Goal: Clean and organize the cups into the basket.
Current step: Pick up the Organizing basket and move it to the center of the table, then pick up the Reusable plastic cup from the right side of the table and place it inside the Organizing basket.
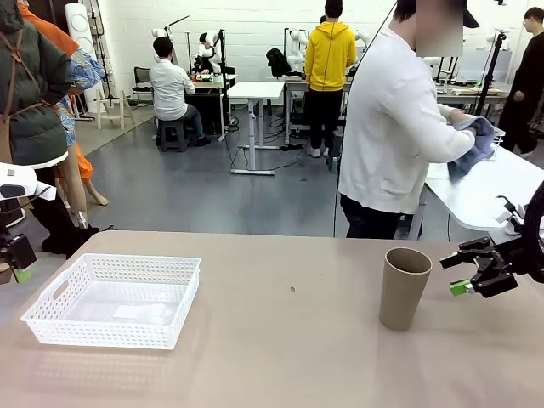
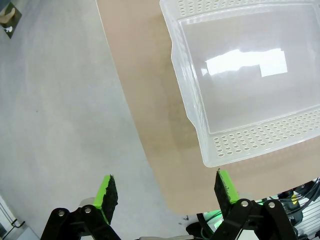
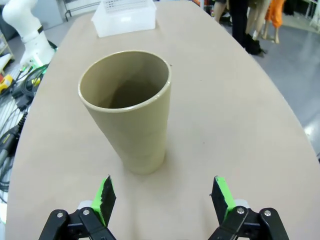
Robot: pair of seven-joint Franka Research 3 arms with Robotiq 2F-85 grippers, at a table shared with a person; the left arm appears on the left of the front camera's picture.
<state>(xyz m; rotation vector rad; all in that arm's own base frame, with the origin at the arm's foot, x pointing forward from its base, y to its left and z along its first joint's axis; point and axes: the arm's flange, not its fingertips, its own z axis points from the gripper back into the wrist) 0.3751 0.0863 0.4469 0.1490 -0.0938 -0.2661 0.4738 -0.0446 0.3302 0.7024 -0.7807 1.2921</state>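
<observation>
Your left jaws stood wide open with nothing between them. In the left wrist view one green pad [image 2: 107, 192] hung over the grey floor, and the other pad [image 2: 225, 184] hung over the rounded corner of the tabletop [image 2: 150, 125]. Neither pad touched anything. The white basket [image 2: 260, 142] lay just beyond that corner, flat on the tabletop, with its perforated wall facing the jaws and light glaring off its bare base. From the front, you would have seen the basket [image 1: 102, 333] on the near left part of the tabletop [image 1: 289, 357].

Your right jaws were also spread wide and held nothing. In the right wrist view the two green pads [image 3: 106, 194] stood well apart, low over the tabletop. The tan cup [image 3: 127, 107] stood upright ahead of them with its mouth up. It sat slightly toward the left pad's side, past the fingertips rather than between them. A clear strip of tabletop showed between the pads and the foot of the cup, so there was no contact. From the front, the cup [image 1: 405, 287] stood on the right part of the tabletop. The right jaws were near it on its right side, pointing toward it across a gap.

The cup and the basket were well apart, with a wide stretch of the tabletop between them. At the far side, a person in a white top stood turned toward another white table and held a blue-grey cloth [image 1: 472, 146].
</observation>
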